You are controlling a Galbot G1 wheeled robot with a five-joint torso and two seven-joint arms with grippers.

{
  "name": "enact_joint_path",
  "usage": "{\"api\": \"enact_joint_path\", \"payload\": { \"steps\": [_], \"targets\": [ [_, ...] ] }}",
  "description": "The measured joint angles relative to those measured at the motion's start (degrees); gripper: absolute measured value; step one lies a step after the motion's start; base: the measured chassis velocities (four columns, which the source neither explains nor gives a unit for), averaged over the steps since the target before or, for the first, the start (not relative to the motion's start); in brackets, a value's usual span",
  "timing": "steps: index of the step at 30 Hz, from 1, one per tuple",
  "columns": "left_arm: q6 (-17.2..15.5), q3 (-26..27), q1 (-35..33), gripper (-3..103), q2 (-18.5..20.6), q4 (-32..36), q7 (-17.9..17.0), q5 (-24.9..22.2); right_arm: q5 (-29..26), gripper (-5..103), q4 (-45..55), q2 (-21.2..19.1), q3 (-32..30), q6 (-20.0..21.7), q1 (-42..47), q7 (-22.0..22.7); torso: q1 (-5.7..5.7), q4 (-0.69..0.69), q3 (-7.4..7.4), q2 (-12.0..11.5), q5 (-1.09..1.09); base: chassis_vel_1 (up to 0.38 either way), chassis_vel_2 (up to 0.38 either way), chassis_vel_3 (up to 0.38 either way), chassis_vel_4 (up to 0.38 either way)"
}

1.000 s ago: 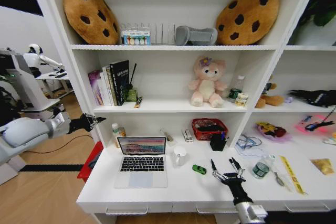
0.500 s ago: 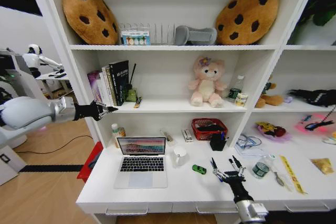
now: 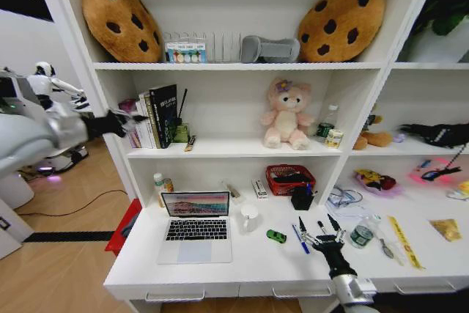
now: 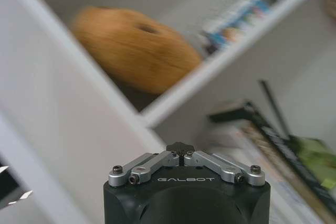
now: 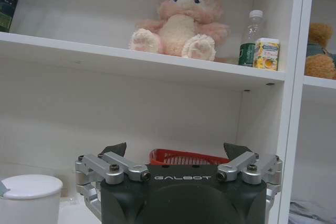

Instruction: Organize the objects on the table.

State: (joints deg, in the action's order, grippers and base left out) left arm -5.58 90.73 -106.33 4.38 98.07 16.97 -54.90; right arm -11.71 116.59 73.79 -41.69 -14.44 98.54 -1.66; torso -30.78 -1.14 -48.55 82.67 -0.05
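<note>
Pink plush toy [image 3: 287,114] sits on the shelf below two cookie cushions [image 3: 117,20].

Left arm: smooth, rounded white shell, then a silver metal collar, then a black wrist section ending in the left pincer [image 3: 136,116]. Behind its black tips sit silver linkage bars fixed with dark screws on a matte black housing lettered "GALBOT" in white. Right pincer [image 3: 322,234]: slim black fingers on a black wrist, behind it a silver-grey cuff. Its housing bears the same silver screwed linkages and white lettering.

Silver laptop [image 3: 196,228], pink-striped screen; green toy car [image 3: 276,236]; blue pen [image 3: 297,234]; white desk [image 3: 242,262]; red basket [image 3: 290,179].
</note>
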Motion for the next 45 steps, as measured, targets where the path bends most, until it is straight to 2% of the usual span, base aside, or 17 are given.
{"api": "enact_joint_path", "payload": {
  "steps": [3,6,7,9,10,13,14,16,17,22,26,33,36,37,38,43,45],
  "targets": [
    [0.20,1.30,0.14,0,0.46,-2.05,-1.19,-0.75,-0.16,100,-0.20,-0.32,0.27,0.21,-0.40,0.07,0.00,0.02,0.00,0.00,0.02,0.035,0.029,0.006,0.020],
    [0.14,12.35,-1.96,0,4.34,-10.27,-6.27,-6.31,-1.27,100,-0.40,-1.75,0.84,1.05,-1.87,0.64,-0.01,-0.14,0.00,0.00,0.02,-0.017,-0.004,-0.004,-0.004],
    [0.14,12.35,-1.96,0,4.34,-10.27,-6.27,-6.31,-1.27,100,-0.40,-1.75,0.84,1.05,-1.87,0.64,-0.01,-0.14,0.00,0.00,0.02,-0.050,-0.011,-0.013,-0.011],
    [-1.61,25.75,-2.99,0,7.09,-17.03,-9.67,-12.78,-2.22,100,-0.34,-2.95,0.17,1.18,-1.76,0.74,-0.02,-0.18,-0.01,-0.01,0.10,-0.025,-0.009,0.010,-0.005],
    [-1.61,25.75,-2.99,0,7.09,-17.03,-9.67,-12.78,-2.22,100,-0.34,-2.95,0.17,1.18,-1.76,0.74,-0.02,-0.18,-0.01,-0.01,0.10,0.000,0.000,0.000,0.000],
    [-5.26,43.41,-2.24,0,14.11,-30.42,-15.69,-26.80,-2.93,100,-0.59,-4.14,-0.38,1.01,-1.62,0.71,0.00,-0.05,0.00,0.00,0.03,0.000,0.000,0.000,0.000],
    [-5.26,43.41,-2.24,0,14.11,-30.42,-15.69,-26.80,-2.93,100,-0.59,-4.14,-0.38,1.01,-1.62,0.71,0.00,-0.05,0.00,0.00,0.03,0.000,0.000,0.000,0.000],
    [-6.13,56.56,-1.51,0,22.73,-41.67,-16.89,-27.58,-3.73,100,0.11,-5.30,-0.14,1.13,-2.26,0.84,0.00,-0.13,0.00,0.00,0.09,0.000,0.000,0.000,0.000],
    [-6.29,59.01,-1.18,0,24.63,-43.89,-17.18,-27.09,-4.12,100,0.38,-5.75,-0.28,1.16,-2.29,0.86,0.00,-0.13,0.00,0.00,0.09,0.000,0.000,0.000,0.000],
    [-6.08,60.74,-2.26,0,27.20,-44.71,-18.00,-26.14,-4.48,100,0.45,-6.52,-0.89,1.16,-2.09,0.87,0.00,-0.08,0.00,0.00,0.03,0.000,0.000,0.000,0.000],
    [-5.77,60.60,-6.09,0,29.91,-41.59,-19.15,-26.14,-4.91,100,0.50,-6.66,-1.40,1.11,-2.09,0.81,0.00,-0.15,0.00,0.00,0.09,0.000,0.000,0.000,0.000],
    [-5.01,47.31,-10.43,0,26.36,-26.10,-12.60,-22.35,-5.09,100,-0.41,-5.93,-1.87,0.62,-2.40,0.37,-0.03,-0.19,-0.02,-0.01,0.08,0.000,0.000,0.000,0.000],
    [-5.15,36.78,-10.63,0,15.54,-7.47,-4.96,-18.11,-5.77,100,-1.00,-5.28,-3.04,0.30,-2.69,-0.03,-0.03,-0.13,-0.02,-0.02,0.10,0.000,0.000,0.000,0.000],
    [-5.49,33.02,-11.79,0,4.80,7.09,0.39,-12.24,-6.16,100,-2.68,-5.24,-4.54,-0.44,-2.61,-0.91,-0.01,-0.01,0.00,-0.01,-0.07,0.000,0.000,0.000,0.000],
    [-5.48,32.23,-11.84,0,1.84,10.87,2.08,-10.60,-6.26,100,-3.30,-5.23,-4.85,-0.64,-2.50,-1.12,0.00,-0.01,0.01,-0.01,0.04,0.000,0.000,0.000,0.000],
    [-5.36,26.24,-11.12,0,-6.47,19.96,7.46,-4.53,-6.55,100,-4.39,-4.75,-5.03,-0.91,-2.73,-1.42,0.02,-0.13,0.02,0.01,0.05,0.000,0.000,0.000,0.000],
    [-5.21,24.05,-10.93,0,-7.41,21.06,8.39,-2.40,-6.52,100,-4.48,-4.63,-4.81,-0.93,-2.85,-1.45,0.02,-0.12,0.01,0.01,0.08,0.000,0.000,0.000,0.000]
  ]
}}
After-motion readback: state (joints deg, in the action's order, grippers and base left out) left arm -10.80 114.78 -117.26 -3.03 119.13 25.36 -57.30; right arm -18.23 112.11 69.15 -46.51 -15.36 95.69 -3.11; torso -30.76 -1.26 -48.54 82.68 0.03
